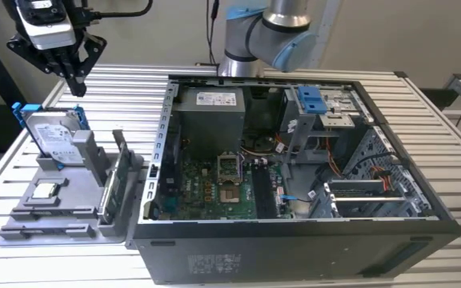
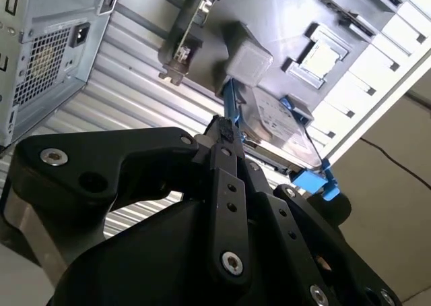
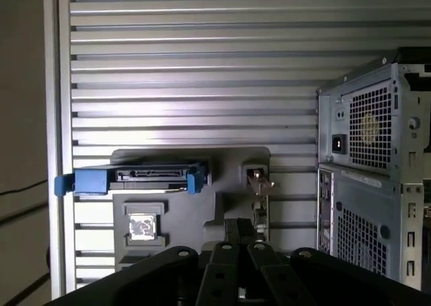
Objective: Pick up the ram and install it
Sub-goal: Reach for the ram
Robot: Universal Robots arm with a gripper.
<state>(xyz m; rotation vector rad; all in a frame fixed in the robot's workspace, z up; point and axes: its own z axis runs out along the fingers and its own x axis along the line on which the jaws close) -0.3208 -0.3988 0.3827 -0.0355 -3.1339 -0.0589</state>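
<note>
My gripper (image 1: 77, 90) hangs shut and empty above the far left of the table, over the back of the grey parts holder (image 1: 70, 222). In both wrist views its fingers (image 2: 221, 127) (image 3: 237, 226) are pressed together with nothing between them. On the holder a silver hard drive in a blue frame (image 1: 54, 135) stands upright, beside a small square chip (image 1: 45, 191) and a green card (image 1: 108, 192) on edge. Thin dark strips lie in the holder's front slots (image 1: 30, 213); I cannot tell whether one is the ram.
The open computer case (image 1: 422, 180) lies at the exterior view's right of the holder, with the green motherboard (image 1: 222, 186) and its slots exposed. The arm's base (image 1: 254, 36) rises behind the case. The slatted metal table (image 1: 134, 84) surrounds both.
</note>
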